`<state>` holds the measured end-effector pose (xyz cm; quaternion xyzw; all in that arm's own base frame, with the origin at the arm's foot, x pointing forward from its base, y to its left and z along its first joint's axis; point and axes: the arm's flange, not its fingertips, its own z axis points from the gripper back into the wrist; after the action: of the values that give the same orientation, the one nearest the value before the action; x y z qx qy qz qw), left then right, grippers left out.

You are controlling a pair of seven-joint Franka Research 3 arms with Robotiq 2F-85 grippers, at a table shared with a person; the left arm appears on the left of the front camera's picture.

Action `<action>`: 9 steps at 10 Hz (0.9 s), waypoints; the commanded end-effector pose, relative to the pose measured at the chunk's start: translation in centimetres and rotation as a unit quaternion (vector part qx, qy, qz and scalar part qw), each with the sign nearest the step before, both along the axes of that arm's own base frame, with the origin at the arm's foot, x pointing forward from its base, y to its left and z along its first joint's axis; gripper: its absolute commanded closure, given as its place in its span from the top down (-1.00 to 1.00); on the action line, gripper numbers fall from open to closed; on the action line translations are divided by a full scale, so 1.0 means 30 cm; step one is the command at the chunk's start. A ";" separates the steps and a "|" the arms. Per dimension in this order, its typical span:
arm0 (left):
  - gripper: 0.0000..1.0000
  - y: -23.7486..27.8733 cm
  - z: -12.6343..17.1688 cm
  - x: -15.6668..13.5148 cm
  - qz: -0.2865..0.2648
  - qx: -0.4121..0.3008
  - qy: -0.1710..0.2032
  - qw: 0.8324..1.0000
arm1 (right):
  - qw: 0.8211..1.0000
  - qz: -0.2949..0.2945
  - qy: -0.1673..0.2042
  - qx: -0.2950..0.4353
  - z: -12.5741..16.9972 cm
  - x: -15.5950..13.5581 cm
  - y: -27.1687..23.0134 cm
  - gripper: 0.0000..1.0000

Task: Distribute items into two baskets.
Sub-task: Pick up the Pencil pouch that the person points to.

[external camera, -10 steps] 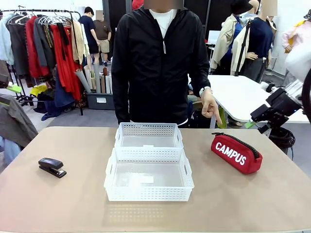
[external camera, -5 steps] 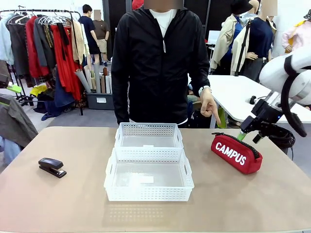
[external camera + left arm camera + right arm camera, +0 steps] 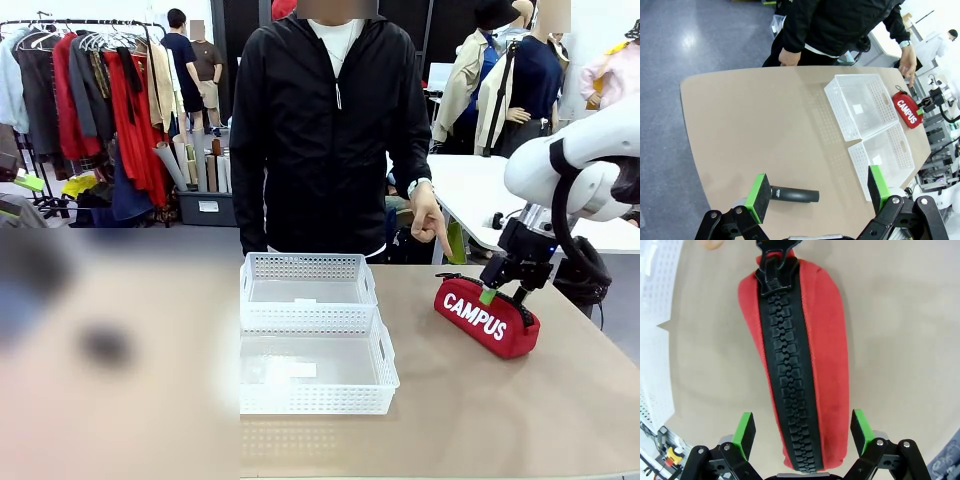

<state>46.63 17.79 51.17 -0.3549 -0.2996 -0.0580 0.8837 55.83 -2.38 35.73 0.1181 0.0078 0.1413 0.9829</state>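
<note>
Red pouch: lay on the counter, to the right of the two baskets, zip uppermost, not yet lifted.
Right gripper: hung just above the pouch, fingers spread wide and empty, straddling its width near one end.
Handling, as judged: shift toward the pouch's middle, descend squarely, and close on the soft sides clear of the zip.
Left gripper: fingers wide apart and empty, high above the stapler.

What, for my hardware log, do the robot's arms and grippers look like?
The right arm is white with rounded joints and a black cable looping beside it. Left gripper and right gripper are black with green pads and silver screws.
</note>
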 end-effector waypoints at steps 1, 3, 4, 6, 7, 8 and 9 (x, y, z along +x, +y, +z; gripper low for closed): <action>1.00 0.000 -0.001 0.001 0.001 0.000 -0.001 1.000 | 0.999 0.001 0.010 -0.039 0.000 0.036 0.036 1.00; 1.00 0.000 -0.001 0.001 0.001 0.000 -0.001 1.000 | 0.999 0.014 0.008 -0.049 -0.029 0.038 0.058 1.00; 1.00 0.000 -0.001 0.001 0.001 0.000 -0.001 1.000 | 0.999 0.017 0.005 -0.050 -0.039 0.038 0.067 1.00; 1.00 0.000 -0.001 0.001 0.001 0.000 -0.001 1.000 | 0.998 0.019 0.003 -0.056 -0.062 0.035 0.076 1.00; 1.00 0.000 -0.001 0.001 0.001 0.000 -0.001 1.000 | 0.998 0.020 0.002 -0.056 -0.064 0.033 0.078 1.00; 1.00 0.000 -0.001 0.001 0.001 0.000 -0.001 1.000 | 0.998 0.019 0.001 -0.056 -0.065 0.031 0.079 1.00; 1.00 0.000 -0.001 0.001 0.001 0.000 -0.001 1.000 | 0.998 0.020 0.000 -0.056 -0.068 0.031 0.081 0.80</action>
<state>46.63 17.79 51.17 -0.3549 -0.2996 -0.0580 0.8837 56.72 -0.34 33.73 0.0822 0.0196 0.1680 0.9821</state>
